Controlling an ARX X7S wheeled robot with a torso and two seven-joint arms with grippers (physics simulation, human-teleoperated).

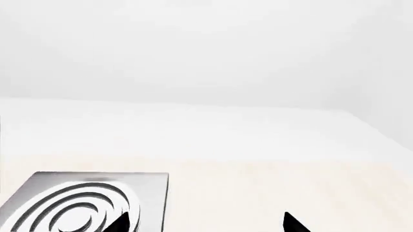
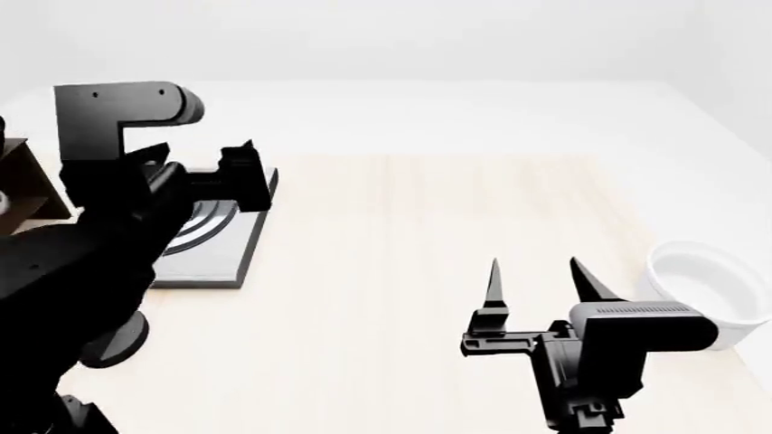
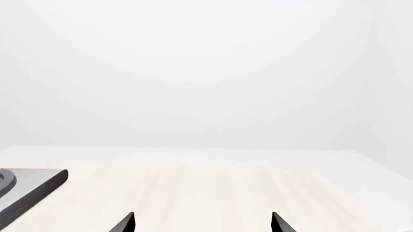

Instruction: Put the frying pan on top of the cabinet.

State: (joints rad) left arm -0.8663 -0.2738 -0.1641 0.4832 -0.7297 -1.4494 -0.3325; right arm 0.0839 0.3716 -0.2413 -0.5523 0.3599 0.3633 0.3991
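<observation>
Looking down from the head camera, I see my right gripper [image 2: 538, 282] hanging over the pale wooden counter [image 2: 399, 262], its two dark pointed jaws spread wide with nothing between them. Its wrist view confirms this: both tips poke up with bare wood between them, and a corner of the grey burner plate [image 3: 31, 189] shows at the edge.

My left gripper [image 2: 248, 172] is up over the burner plate [image 2: 217, 249], close to its far edge. In the head view the arm's bulk hides the jaws, but the left wrist view shows two dark tips [image 1: 293, 223] set well apart, so I read them as spread and holding nothing. The plate's concentric rings [image 1: 84, 208] sit just beneath one tip.

A white bowl [image 2: 711, 289] rests at the counter's right edge, just beside my right gripper.

A brown sliver of the cabinet [image 2: 24, 185] shows at the far left, behind my left arm. The frying pan's dark round edge shows at the lower left, partly hidden by that arm.
</observation>
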